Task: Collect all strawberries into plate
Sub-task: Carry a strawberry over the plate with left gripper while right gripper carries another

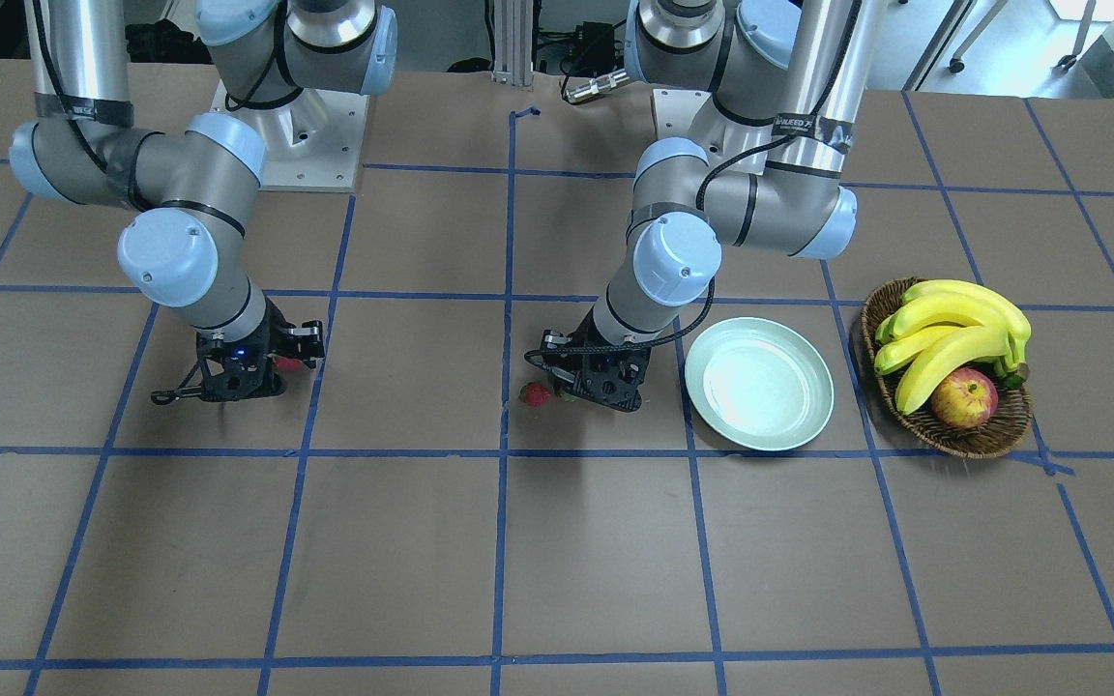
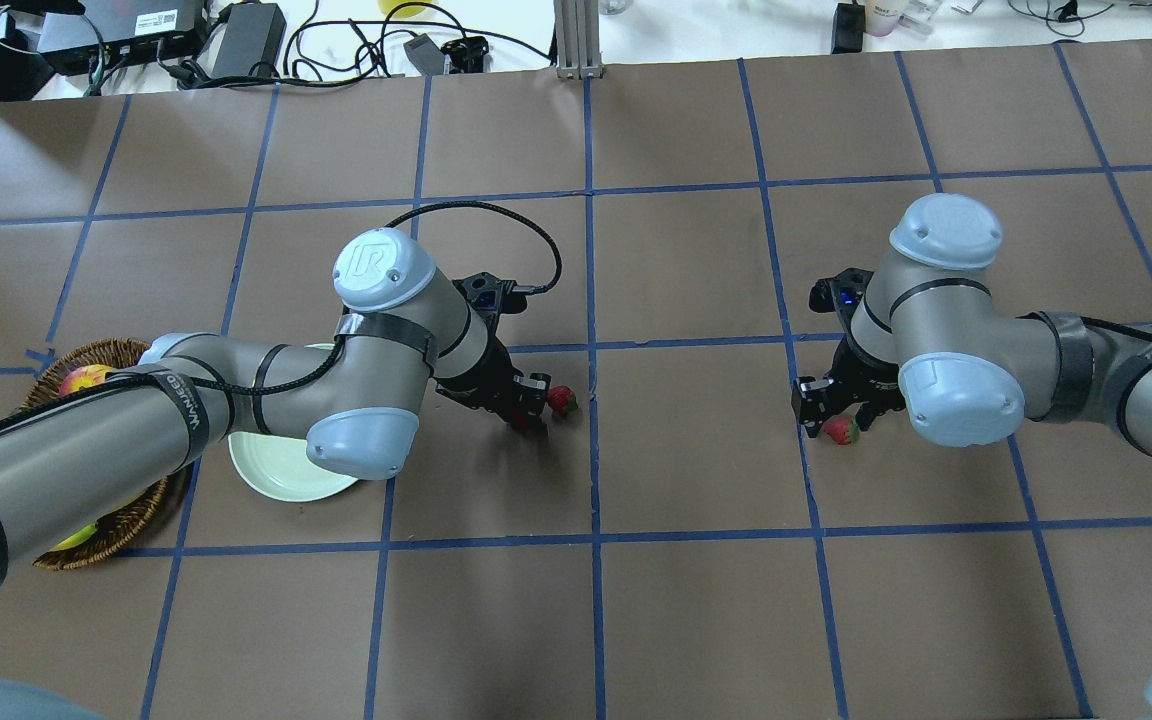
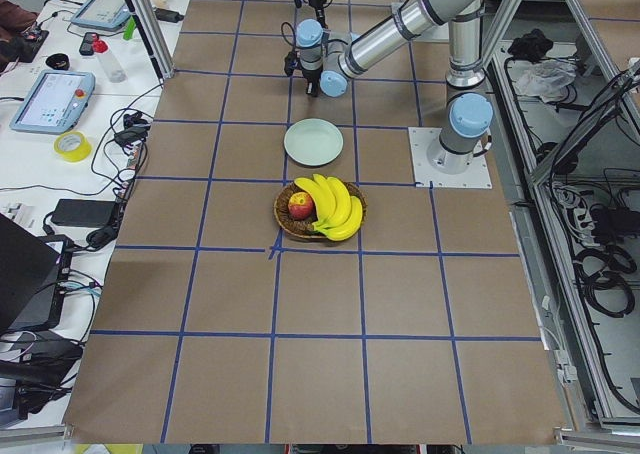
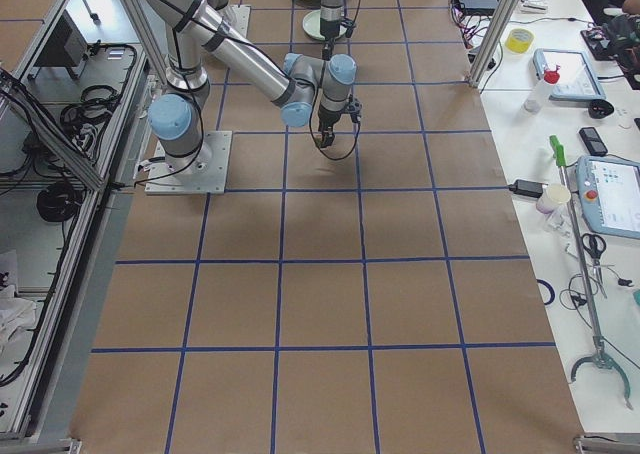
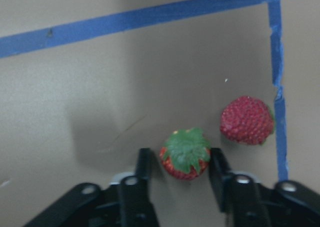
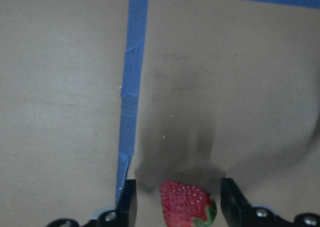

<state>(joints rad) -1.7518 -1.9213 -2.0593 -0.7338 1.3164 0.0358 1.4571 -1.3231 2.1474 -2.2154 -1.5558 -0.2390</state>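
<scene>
My left gripper (image 5: pixel 181 159) is down at the table, open, its fingers close on either side of a strawberry (image 5: pixel 186 154) lying green cap up. A second strawberry (image 5: pixel 247 120) lies free just beyond it, beside the blue tape (image 2: pixel 563 400). My right gripper (image 6: pixel 177 197) is open and low, and a third strawberry (image 6: pixel 187 206) sits between its fingers with a gap on each side (image 2: pixel 842 430). The pale green plate (image 1: pixel 760 384) is empty, just past the left gripper (image 1: pixel 588 385), and the left arm partly covers the plate in the overhead view.
A brown wicker basket (image 1: pixel 953 440) with bananas (image 1: pixel 953 329) and a red-yellow apple (image 1: pixel 963 398) stands beyond the plate. Blue tape lines grid the brown tabletop. Benches with tablets, cables and tools run along the table's long side.
</scene>
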